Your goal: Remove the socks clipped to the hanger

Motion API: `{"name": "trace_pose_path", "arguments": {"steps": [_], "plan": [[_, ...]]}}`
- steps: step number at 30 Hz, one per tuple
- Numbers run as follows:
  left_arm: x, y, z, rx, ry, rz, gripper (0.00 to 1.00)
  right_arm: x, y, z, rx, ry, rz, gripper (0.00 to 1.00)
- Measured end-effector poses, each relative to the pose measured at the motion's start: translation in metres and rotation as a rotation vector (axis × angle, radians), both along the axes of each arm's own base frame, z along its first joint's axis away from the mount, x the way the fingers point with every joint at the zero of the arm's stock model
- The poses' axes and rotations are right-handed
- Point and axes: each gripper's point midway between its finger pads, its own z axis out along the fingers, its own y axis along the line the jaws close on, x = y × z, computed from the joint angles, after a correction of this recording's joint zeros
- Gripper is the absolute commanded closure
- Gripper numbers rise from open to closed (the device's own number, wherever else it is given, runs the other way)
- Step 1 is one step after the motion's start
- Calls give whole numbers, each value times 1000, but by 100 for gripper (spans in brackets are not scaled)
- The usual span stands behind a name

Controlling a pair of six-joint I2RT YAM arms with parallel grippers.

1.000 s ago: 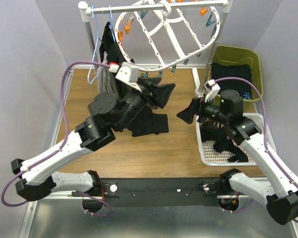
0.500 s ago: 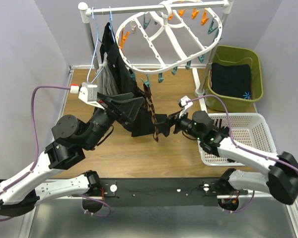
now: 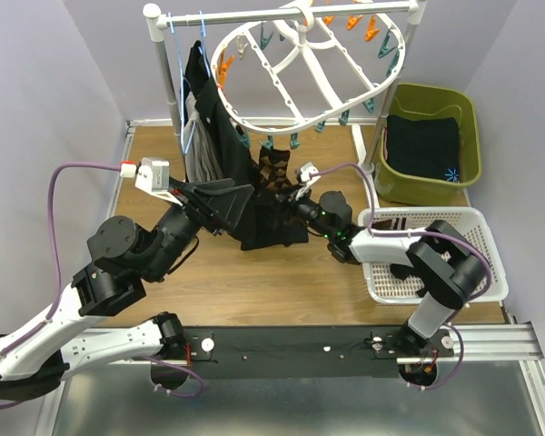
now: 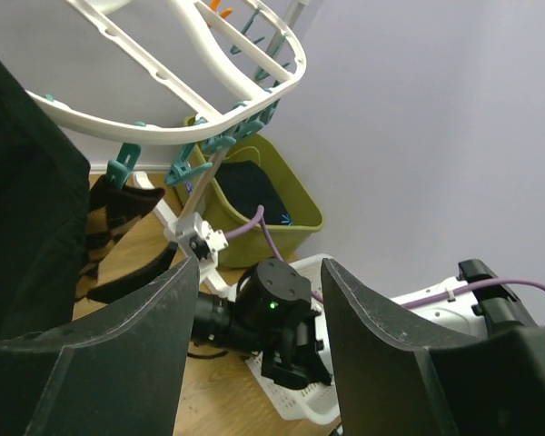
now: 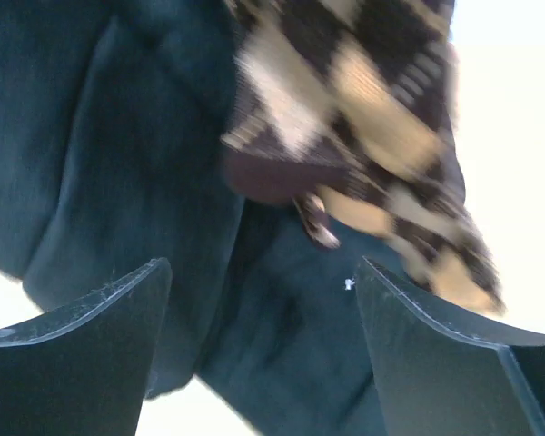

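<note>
Right arm is pushed further in than half a second ago, and its tool is lowered to the patterned sock. Little change is seen at the left arm.

- Left tool [image 3: 236, 198]: part open, nothing held, parked against the black garments [image 3: 213, 136] hanging from the rail. From its wrist view the hanger [image 4: 163, 91] rim and the right arm are seen through the gap.
- Socks: one brown diamond-patterned sock [image 3: 274, 168] is made out hanging from a teal clip on the hanger's near rim, above the counter [image 3: 282, 272]. It is judged light, limp and stretchy, not fragile. Best taken just below the clip, where the fabric is bunched, then pulled straight down. A grip lower down would likely only stretch it.
- Right tool [image 3: 289, 202]: spread, nothing pinched. In its wrist view the sock is seen ahead of the fingers [image 5: 73, 363], not between them.
- Hard to tell: the wrist view is blurred, and the clip itself is not resolved in it. The dark cloth behind and below the sock cannot be sorted into socks or garments. How many socks are left clipped cannot be counted. The sock's lower end is hidden.
</note>
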Motion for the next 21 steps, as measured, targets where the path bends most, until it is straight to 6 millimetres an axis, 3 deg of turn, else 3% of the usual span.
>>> {"name": "trace_pose_path", "arguments": {"steps": [7,10,17,21], "plan": [[-3,7,-6,8,24,4,36,20,11,15,36,-61,-33,15],[-5,14,-6,-7,25,11,36,22,8,15,31,-65,-48,8],[-3,10,-16,12,37,15,36,5,-27,11,14,-48,-124,0],[1,2,-27,35,49,11,36,2,-34,6,1,-38,-142,0]]}}
